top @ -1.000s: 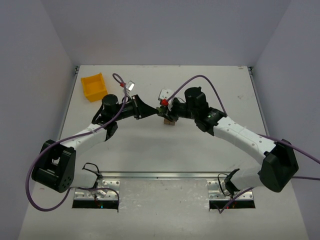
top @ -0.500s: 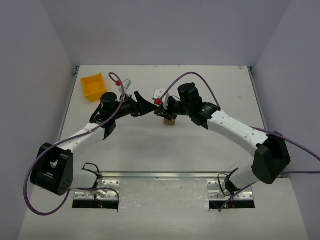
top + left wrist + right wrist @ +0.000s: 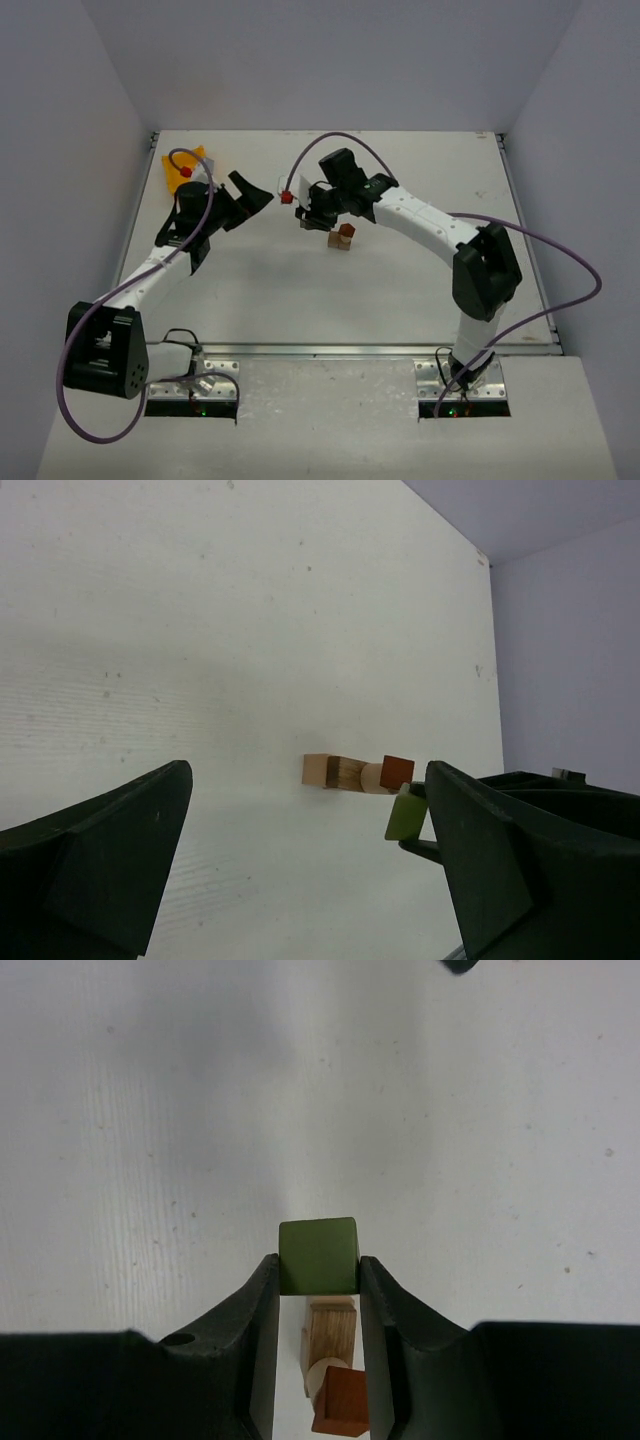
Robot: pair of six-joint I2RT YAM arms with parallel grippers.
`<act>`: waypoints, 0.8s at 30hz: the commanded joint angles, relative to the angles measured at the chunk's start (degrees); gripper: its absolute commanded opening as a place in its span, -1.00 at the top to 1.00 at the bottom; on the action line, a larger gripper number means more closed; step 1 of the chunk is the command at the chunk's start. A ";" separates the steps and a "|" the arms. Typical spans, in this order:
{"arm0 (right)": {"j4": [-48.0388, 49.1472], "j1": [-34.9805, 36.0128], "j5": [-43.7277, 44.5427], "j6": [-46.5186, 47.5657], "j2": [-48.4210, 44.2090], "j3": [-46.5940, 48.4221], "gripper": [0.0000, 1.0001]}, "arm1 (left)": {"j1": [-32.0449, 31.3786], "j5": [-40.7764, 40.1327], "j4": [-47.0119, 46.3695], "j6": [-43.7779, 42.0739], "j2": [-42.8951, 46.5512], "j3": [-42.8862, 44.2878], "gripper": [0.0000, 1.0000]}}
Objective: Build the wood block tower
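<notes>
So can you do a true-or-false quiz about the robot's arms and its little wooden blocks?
1. The right gripper pinches an olive-green wooden cube. True.
2. The left gripper holds a block too. False: it is open and empty.
3. The green cube already sits on the small stack of tan and dark red wooden blocks. False: it is in the gripper, beside the stack.
4. The yellow plastic bin sits far back on the left side. True.

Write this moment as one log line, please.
right gripper: shut on green block | left gripper: open, empty | wood block tower: on table
</notes>
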State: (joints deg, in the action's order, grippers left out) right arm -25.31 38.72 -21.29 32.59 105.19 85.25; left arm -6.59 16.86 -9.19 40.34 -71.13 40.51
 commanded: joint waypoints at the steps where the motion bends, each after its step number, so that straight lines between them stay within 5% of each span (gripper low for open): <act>1: -8.20 -0.34 2.92 3.71 4.08 6.27 0.99 | 0.44 -5.49 0.52 -2.26 1.96 1.85 -1.00; 24: -12.54 -1.72 12.55 4.82 11.39 9.08 0.92 | 0.44 -8.03 0.31 -3.90 -0.39 2.62 -1.00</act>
State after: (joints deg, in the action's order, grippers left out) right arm -38.23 37.26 -10.77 37.34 116.25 91.87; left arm -6.44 9.40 -7.27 37.47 -71.24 40.51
